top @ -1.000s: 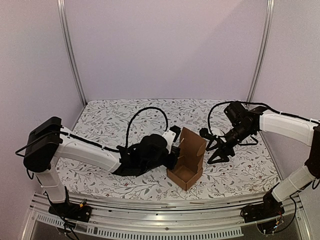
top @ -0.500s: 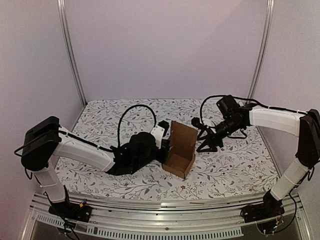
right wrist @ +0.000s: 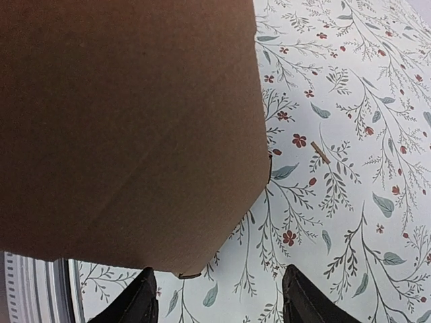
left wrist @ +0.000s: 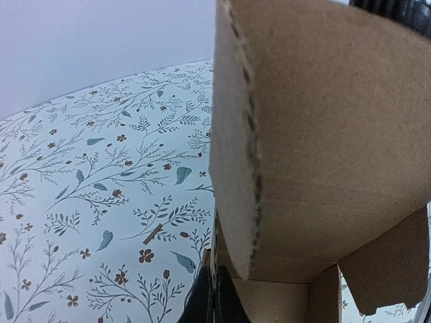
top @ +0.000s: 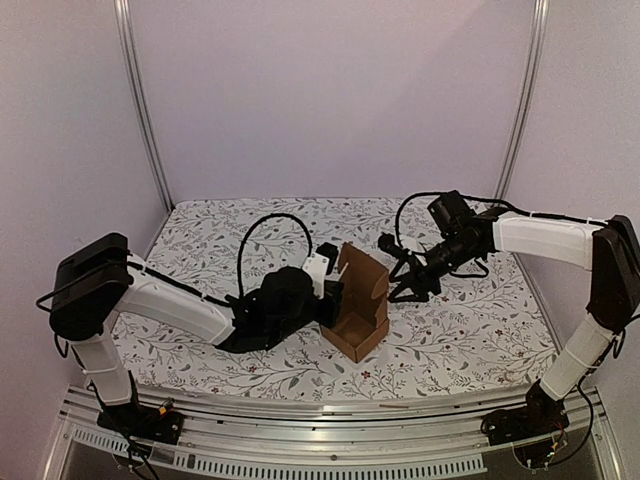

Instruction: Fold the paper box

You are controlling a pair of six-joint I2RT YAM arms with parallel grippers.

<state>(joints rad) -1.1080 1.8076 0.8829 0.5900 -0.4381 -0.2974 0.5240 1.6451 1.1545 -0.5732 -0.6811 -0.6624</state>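
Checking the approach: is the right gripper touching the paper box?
Cannot tell. Right wrist view: the paper box ends right by one fingertip of the right gripper, neither gap nor contact plain; top view too coarse.

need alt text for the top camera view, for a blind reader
A half-folded brown box stands open on a floral table between two robot arms, its lid flap upright. The left gripper is shut at the lid's left side flap. The right gripper is open, close behind the flap.

High rear overview; both wrist cameras close up on the paper box (top: 362, 305)
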